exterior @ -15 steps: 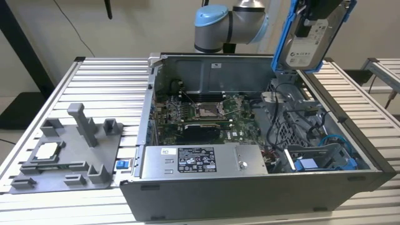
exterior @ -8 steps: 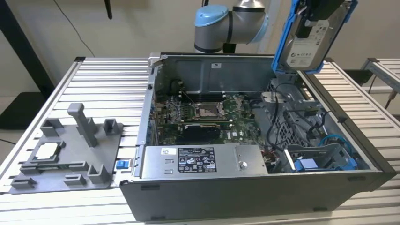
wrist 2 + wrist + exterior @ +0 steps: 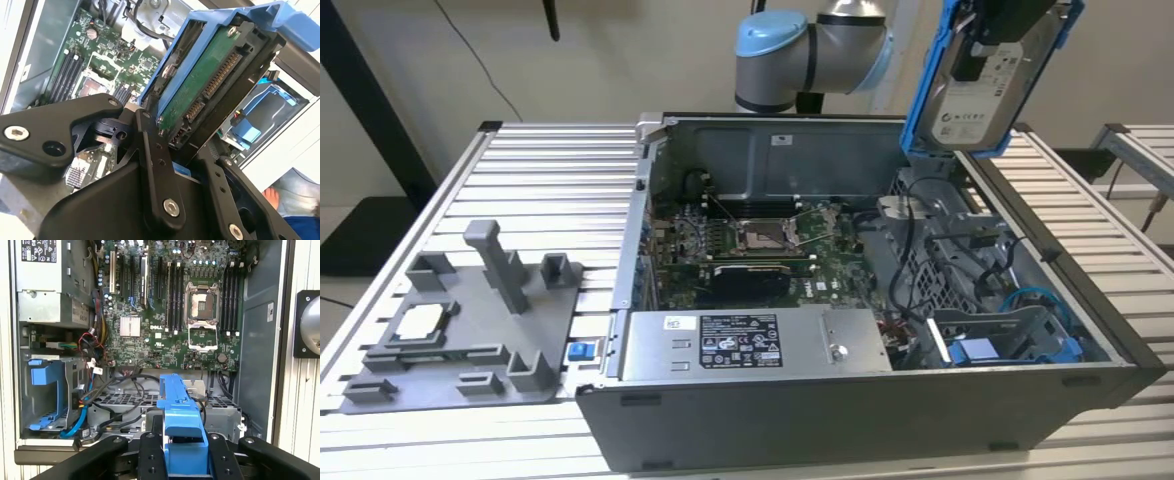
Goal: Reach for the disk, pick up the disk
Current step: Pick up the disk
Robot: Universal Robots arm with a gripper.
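Disk (image 3: 983, 95) in hand (image 3: 182, 452), above case (image 3: 854, 420).

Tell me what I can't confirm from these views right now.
- Top of the disk: cut off by the upper frame edge in the exterior view, along with the gripper holding it.
- Disk's label side: turned away in the second wrist view, which shows its green circuit board.
- Fingers: their contact with the disk is covered by the blue bracket in the first wrist view.

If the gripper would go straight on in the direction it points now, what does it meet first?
The gripper, shut on the disk, points down into the open computer case. Going straight on, the disk would probably first meet the grey drive cage and black cables beneath it; depth is unclear.
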